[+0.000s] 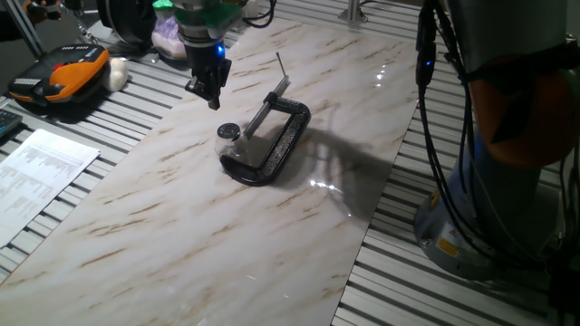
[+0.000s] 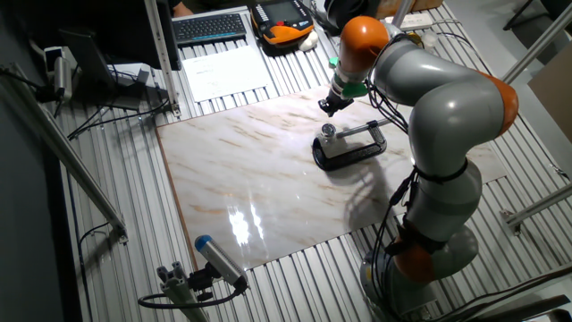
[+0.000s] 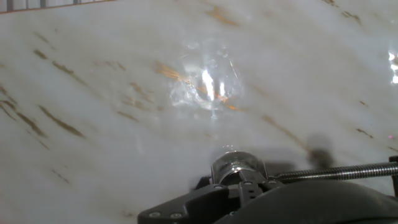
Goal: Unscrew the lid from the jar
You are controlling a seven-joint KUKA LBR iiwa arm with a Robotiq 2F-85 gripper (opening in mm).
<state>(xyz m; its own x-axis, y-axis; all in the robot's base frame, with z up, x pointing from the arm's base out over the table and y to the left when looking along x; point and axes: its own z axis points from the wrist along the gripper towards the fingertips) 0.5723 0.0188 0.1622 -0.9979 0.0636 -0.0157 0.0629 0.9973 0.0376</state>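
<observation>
Lid sits on top of the jar, silvery disc facing up; the jar is a small clear glass cylinder held in the mouth of the black C-clamp, which lies flat on the marble counter. Jar is at the clamp's open end, lid just beside the tip of the clamp screw, whose threaded rod runs diagonally away from the lid toward the T-handle. Can't tell what, if anything, is inside the jar; the glass is too small and reflective. In the hand view the lid shows as a shiny round cap low in frame, the screw entering from the right, the black gripper across the bottom edge. Fingers hang in the air above and a bit off to the side of the lid, not touching it or the clamp; tips look close together, empty, but I can't tell for sure whether they're fully closed. From the other fixed view the arm reaches over from beyond the clamp, wrist bent down, fingers pointing at the counter near the lid.
</observation>
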